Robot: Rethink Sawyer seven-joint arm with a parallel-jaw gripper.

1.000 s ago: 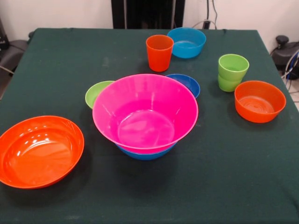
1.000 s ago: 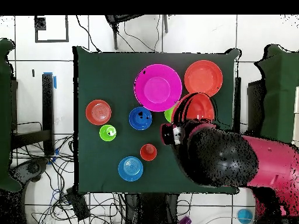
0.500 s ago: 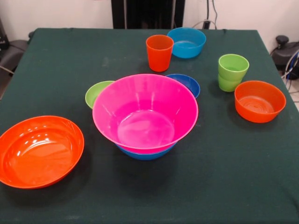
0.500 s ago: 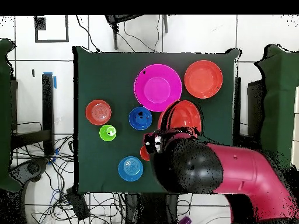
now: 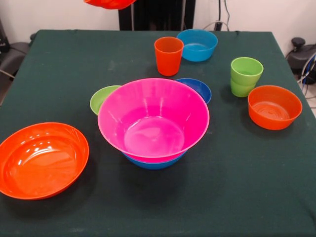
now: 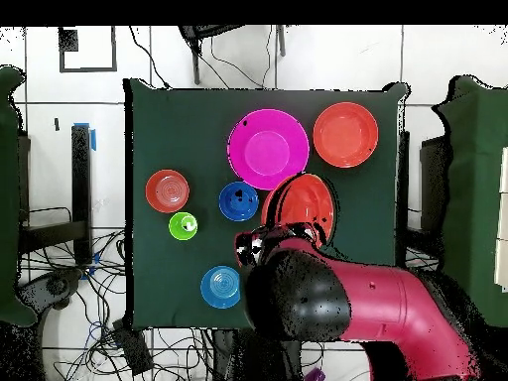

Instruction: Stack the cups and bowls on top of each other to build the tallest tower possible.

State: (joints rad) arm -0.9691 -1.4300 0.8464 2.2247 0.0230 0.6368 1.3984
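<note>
A large orange bowl (image 6: 306,201) hangs in the air, and its underside shows at the top edge of the front view (image 5: 109,3). My gripper (image 6: 281,228) is shut on its rim, mostly hidden beneath the red arm (image 6: 337,298). The tower (image 5: 153,121) is a large pink bowl nested in a blue bowl at mid-table. A second large orange bowl (image 5: 42,159) lies front left. The orange cup (image 5: 168,55) stands behind the tower. Two lime green cups (image 5: 245,75) are nested at the right.
A small lime green bowl (image 5: 102,98) and a dark blue bowl (image 5: 197,88) sit close behind the tower. A light blue bowl (image 5: 197,44) stands at the far edge, and a small orange bowl (image 5: 274,106) at the right. Cables lie on the floor around the table.
In the overhead view the arm has swung left, carrying the orange bowl with it. The bowl's underside has come into the top edge of the front view.
</note>
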